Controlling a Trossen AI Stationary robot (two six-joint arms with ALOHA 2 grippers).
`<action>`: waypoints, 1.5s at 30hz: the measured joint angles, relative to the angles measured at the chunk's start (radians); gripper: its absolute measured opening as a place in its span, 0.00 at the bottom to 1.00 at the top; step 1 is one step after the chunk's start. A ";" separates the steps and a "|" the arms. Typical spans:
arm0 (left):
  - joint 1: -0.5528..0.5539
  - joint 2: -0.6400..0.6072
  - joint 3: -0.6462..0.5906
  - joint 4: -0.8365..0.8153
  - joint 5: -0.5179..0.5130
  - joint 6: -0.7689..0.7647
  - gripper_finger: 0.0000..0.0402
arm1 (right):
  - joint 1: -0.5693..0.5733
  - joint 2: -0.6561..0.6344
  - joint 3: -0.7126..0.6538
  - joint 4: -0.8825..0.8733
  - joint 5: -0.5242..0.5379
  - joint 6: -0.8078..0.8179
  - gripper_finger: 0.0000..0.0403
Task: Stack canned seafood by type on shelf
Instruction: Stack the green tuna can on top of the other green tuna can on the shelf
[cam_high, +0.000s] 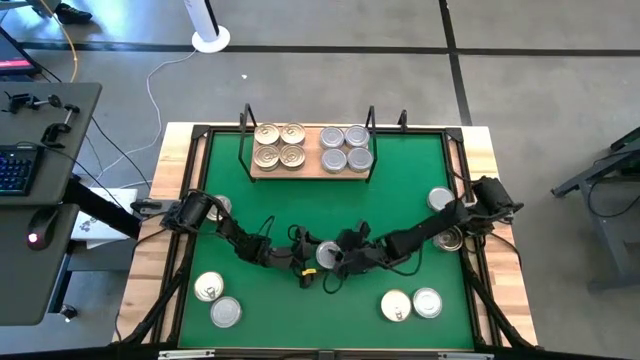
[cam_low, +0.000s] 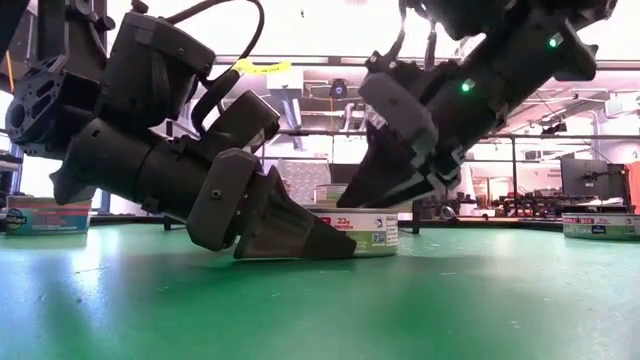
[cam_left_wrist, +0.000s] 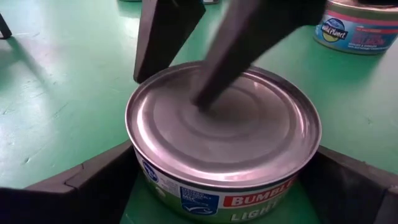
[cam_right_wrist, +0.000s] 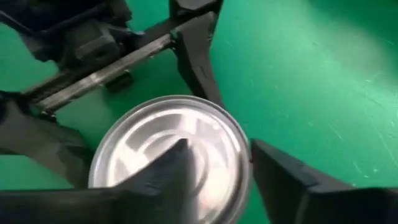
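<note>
Tin (cam_high: 327, 254) with silver lid sits mid-mat, about 6 o'clock from the shelf (cam_high: 309, 165). Left gripper (cam_left_wrist: 217, 186) brackets it, jaws wide, not clamped. Right gripper (cam_right_wrist: 217, 168) straddles the rim, one finger on the lid, part-closed; grip unconfirmed. Risks: fingers collide, or tin skids off the lid contact.

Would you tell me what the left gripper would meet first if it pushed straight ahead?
Probably the silver-lidded can between its fingers, then the right gripper reaching onto that can from the opposite side.
</note>
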 joint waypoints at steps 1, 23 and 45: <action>0.000 0.000 -0.001 0.006 0.000 0.001 0.98 | -0.001 0.005 0.000 0.000 -0.010 -0.005 0.34; 0.000 -0.002 -0.021 0.078 0.003 -0.073 0.98 | -0.014 0.030 0.002 -0.037 -0.079 0.017 0.00; 0.003 -0.001 -0.065 0.137 -0.007 -0.041 0.98 | -0.004 0.001 -0.001 0.086 -0.169 -0.126 0.00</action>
